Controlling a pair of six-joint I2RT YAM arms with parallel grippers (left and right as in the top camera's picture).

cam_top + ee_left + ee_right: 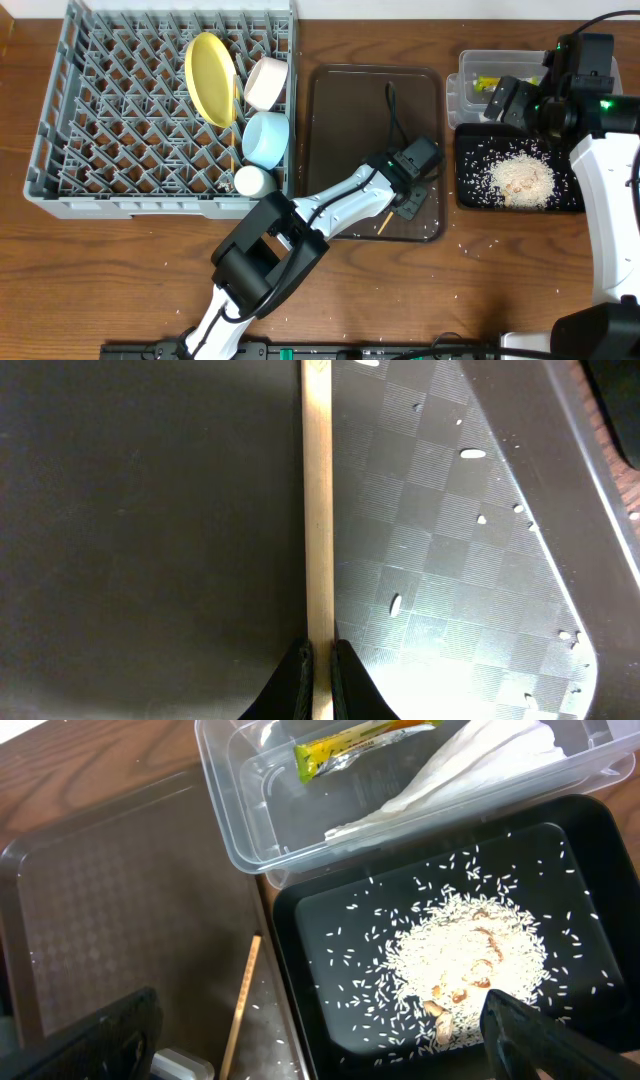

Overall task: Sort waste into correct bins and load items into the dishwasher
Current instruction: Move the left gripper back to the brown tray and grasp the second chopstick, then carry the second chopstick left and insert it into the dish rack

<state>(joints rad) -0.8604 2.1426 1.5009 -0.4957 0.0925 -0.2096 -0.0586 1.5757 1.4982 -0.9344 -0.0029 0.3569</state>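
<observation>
Plate (210, 78), bowls (267, 138) and cup (253, 181) are set in the dish rack (100, 120); wrapper (365, 742) and napkin (470, 765) are in the clear tub, rice (465, 955) is on the black tray. One chopstick (318, 510), clamped by the left pincer (318, 655) toward the brown tray's (330, 120) near right corner, is not yet loaded; the right pincer (320, 1025) is spread apart.

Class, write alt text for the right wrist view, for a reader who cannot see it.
A black tray holds a heap of rice and scattered grains. Above it, a clear tub holds a wrapper and a napkin; a chopstick lies on the brown tray at left. The right gripper is open, fingers at the bottom corners.
</observation>
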